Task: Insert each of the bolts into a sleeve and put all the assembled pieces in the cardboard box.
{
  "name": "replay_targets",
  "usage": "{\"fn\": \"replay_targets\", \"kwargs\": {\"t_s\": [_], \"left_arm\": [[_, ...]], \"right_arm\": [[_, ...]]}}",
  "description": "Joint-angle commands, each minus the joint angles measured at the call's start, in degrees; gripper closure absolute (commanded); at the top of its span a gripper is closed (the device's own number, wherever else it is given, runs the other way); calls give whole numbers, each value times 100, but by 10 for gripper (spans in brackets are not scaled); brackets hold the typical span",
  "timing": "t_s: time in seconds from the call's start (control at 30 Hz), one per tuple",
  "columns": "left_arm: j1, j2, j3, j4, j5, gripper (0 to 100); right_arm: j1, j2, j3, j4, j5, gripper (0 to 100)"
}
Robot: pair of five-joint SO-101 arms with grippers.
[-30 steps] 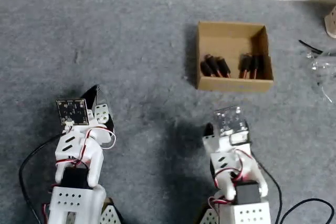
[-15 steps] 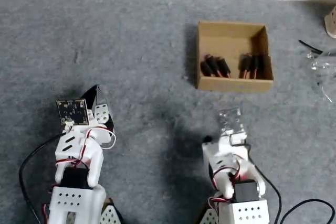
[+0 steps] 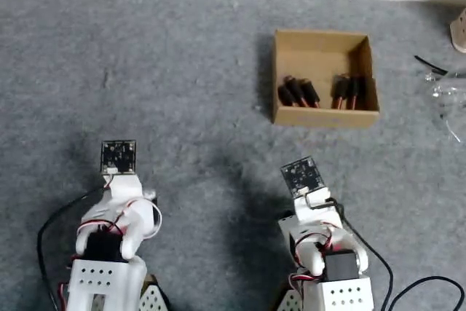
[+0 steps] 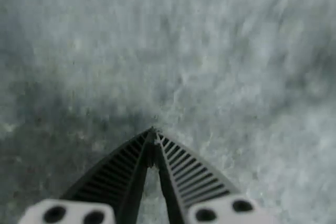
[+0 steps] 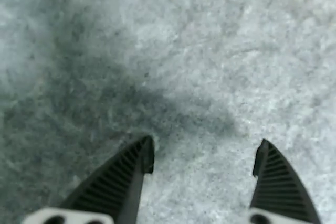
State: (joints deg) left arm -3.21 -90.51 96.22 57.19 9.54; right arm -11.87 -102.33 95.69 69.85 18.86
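**Item: cardboard box** (image 3: 324, 116). It is open-topped and sits on the grey felt desk (image 3: 182, 71). It lies ahead of the right end effector (image 5: 205, 150) and a little to the robot's right, well apart from it. From the left end effector (image 4: 153, 132) it lies ahead and far across to the right, farther off again.

**Contents: assembled pieces.** There are two clusters against the box's near wall, one on the left (image 3: 297, 92) and one on the right (image 3: 348, 92). The bodies are dark, and copper-coloured shanks show in the right cluster. Their long axes run roughly near-to-far, and the left cluster is slightly fanned. The exact count is too small to tell.

**Left end effector.** The jaws are together, tips meeting, with nothing between them. It points down at bare felt.

**Right end effector.** The jaws are wide apart and hold nothing, with felt below and between them.

**Arms.** The left arm (image 3: 116, 209) and right arm (image 3: 313, 216) stand side by side at the near edge of the desk. The right arm is the nearer to the box.

**Assessment.** Every assembled piece seen lies inside the box, so the task looks complete or nearly so. Any further delivery would fall to the right arm, travelling forward and slightly rightward.
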Motion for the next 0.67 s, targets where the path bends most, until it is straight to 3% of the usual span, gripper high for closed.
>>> {"fn": "replay_targets", "kwargs": {"t_s": [0.0, 0.13, 0.3, 0.63], "left_arm": [[-22, -22, 48, 343, -18, 987], [-22, -40, -31, 738, -132, 986], [-22, -400, -22, 1266, -1459, 986], [-22, -1437, 92, 1899, -1521, 986]], "right_arm": [[-66, -13, 884, 48, 88, 724], [-66, -13, 884, 48, 88, 724], [-66, -13, 884, 48, 88, 724], [-66, -13, 884, 48, 88, 724]]}}
